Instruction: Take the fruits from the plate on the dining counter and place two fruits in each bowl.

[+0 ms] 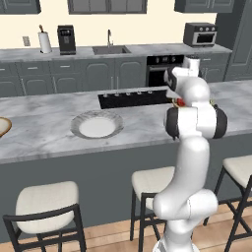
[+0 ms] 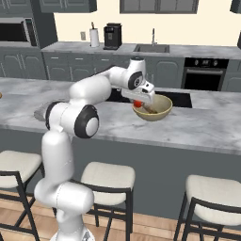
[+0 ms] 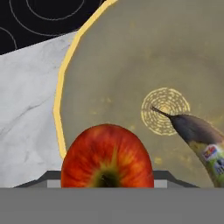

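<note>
My gripper (image 2: pixel 140 104) is shut on a round red apple (image 3: pixel 107 155), which sits between the fingertips in the hand view. It hovers over the near left rim of a tan bowl (image 2: pixel 153 107) on the marble dining counter (image 1: pixel 44 123). Inside that bowl (image 3: pixel 131 65) lies a yellow banana (image 3: pixel 201 140) with its dark stem towards the middle. In the left base view the apple (image 1: pixel 180 102) peeks out from behind my arm. The white, grey-rimmed plate (image 1: pixel 96 124) stands further left on the counter with nothing visible on it. The edge of a second bowl (image 1: pixel 2 125) shows at the far left.
A black cooktop (image 1: pixel 133 98) is set into the counter just behind the bowl and plate. Stools (image 1: pixel 47 199) line the near side of the island. The wall counter with sink (image 1: pixel 110 49), coffee machine and microwave runs along the back.
</note>
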Controlling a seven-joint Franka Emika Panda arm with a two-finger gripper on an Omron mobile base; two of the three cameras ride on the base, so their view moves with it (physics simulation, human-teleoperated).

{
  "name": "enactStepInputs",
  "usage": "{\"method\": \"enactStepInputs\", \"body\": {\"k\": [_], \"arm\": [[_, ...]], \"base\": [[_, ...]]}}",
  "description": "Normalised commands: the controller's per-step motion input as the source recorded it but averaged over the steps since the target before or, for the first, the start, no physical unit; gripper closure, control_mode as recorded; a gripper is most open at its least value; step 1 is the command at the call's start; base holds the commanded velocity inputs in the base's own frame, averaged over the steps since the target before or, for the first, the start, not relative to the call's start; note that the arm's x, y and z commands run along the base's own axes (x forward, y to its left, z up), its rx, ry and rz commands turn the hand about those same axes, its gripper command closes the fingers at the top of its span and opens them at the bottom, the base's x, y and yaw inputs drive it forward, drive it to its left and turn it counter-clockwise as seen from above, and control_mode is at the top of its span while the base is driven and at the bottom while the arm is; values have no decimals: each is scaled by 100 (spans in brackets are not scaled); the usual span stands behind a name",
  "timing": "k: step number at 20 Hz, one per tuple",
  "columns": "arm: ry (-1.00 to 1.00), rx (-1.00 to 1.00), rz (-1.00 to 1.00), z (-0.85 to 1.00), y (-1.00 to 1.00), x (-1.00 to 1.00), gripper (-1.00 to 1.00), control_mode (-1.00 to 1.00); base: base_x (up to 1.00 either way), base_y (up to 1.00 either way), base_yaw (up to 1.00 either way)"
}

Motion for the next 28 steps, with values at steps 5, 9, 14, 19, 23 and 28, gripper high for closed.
{"method": "enactStepInputs", "body": {"k": [5,9,14,19,23,28], "arm": [[0,0,0,-5,-43,9,100,-100],[0,0,0,0,-27,0,-100,-100],[0,-1,-4,0,9,-26,-100,-100],[-5,-1,-9,23,36,-33,-100,-100],[-9,0,0,57,78,-52,-100,-100],[0,-1,0,23,100,-92,-100,-100]], "base": [[0,0,0],[0,0,0],[0,0,0],[0,0,0],[0,0,0],[0,0,0]]}}
